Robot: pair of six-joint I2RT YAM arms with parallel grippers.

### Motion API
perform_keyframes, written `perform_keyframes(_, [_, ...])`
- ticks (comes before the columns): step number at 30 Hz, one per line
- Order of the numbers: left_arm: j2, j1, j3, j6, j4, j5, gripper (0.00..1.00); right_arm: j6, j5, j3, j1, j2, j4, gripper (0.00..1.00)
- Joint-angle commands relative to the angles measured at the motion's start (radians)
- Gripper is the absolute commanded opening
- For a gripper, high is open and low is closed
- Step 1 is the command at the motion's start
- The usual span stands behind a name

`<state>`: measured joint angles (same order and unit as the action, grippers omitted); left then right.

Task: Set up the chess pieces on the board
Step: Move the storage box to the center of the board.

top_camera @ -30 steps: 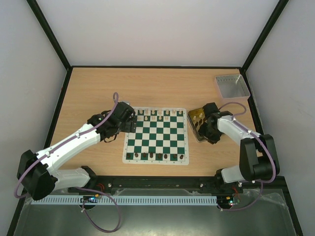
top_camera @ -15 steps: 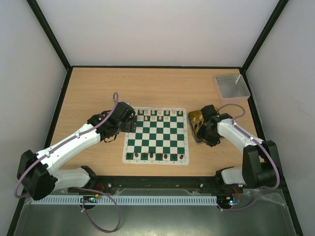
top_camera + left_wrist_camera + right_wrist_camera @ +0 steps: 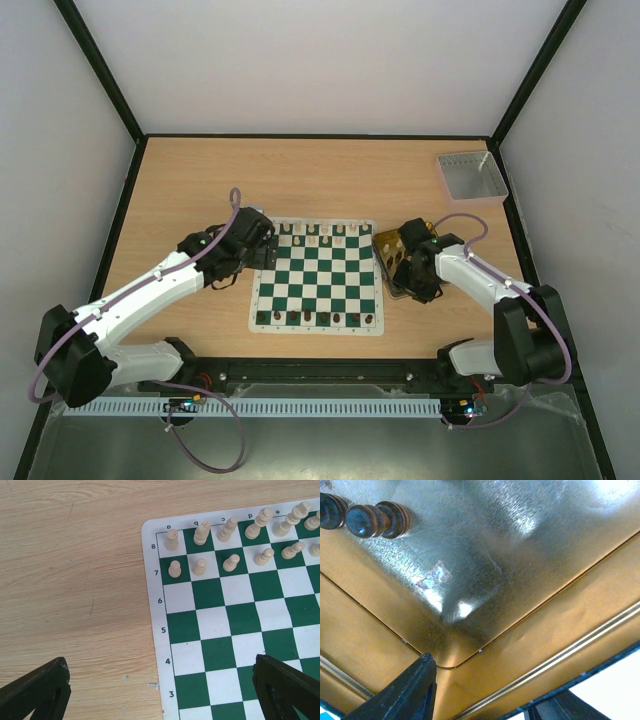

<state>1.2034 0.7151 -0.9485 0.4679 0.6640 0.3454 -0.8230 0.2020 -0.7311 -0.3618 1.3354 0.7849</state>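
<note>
Right gripper has slid toward the board, half-open and empty over the yellow tray near dark chess pieces; left gripper gapes empty.

- The board is lying mid-table, towards the near edge.
- Two rows of chess pieces are standing along the board's far edge.
- A further row is standing along its near edge.
- A shallow tray is sitting just right of the board, with loose pieces resting in it.
- A second tray is sitting at the table's far right corner.
- The left gripper is hanging over the board's left edge, and the right gripper is hanging over the shallow tray.
</note>
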Motion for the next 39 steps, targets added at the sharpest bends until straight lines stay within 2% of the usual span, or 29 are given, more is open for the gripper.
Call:
perform_keyframes(1, [-0.002,0.003,0.004,-0.005,-0.001,0.014,0.99,-0.012,-0.053,-0.027,-0.012,0.015,0.06,0.45])
perform_keyframes(5, [-0.002,0.003,0.005,-0.005,0.0,0.013,0.99,-0.038,-0.082,-0.011,-0.011,0.01,0.064,0.44])
perform_keyframes(10, [-0.004,0.003,0.004,-0.005,0.002,0.016,0.99,-0.084,-0.086,0.008,-0.011,0.012,0.039,0.37])
perform_keyframes(18, [-0.004,0.003,0.005,-0.005,0.003,0.017,0.99,-0.131,-0.163,-0.011,0.001,0.028,0.049,0.36])
perform_keyframes(29, [-0.008,0.003,0.007,-0.003,0.005,0.017,0.99,-0.128,-0.226,-0.001,0.162,-0.008,0.073,0.37])
perform_keyframes(35, [-0.006,0.003,0.007,-0.004,0.003,0.017,0.99,-0.071,-0.192,-0.087,0.168,-0.034,0.12,0.61])
perform_keyframes(39, [-0.007,0.003,0.007,-0.005,0.002,0.019,0.99,-0.004,-0.164,-0.18,0.152,-0.071,0.182,0.71])
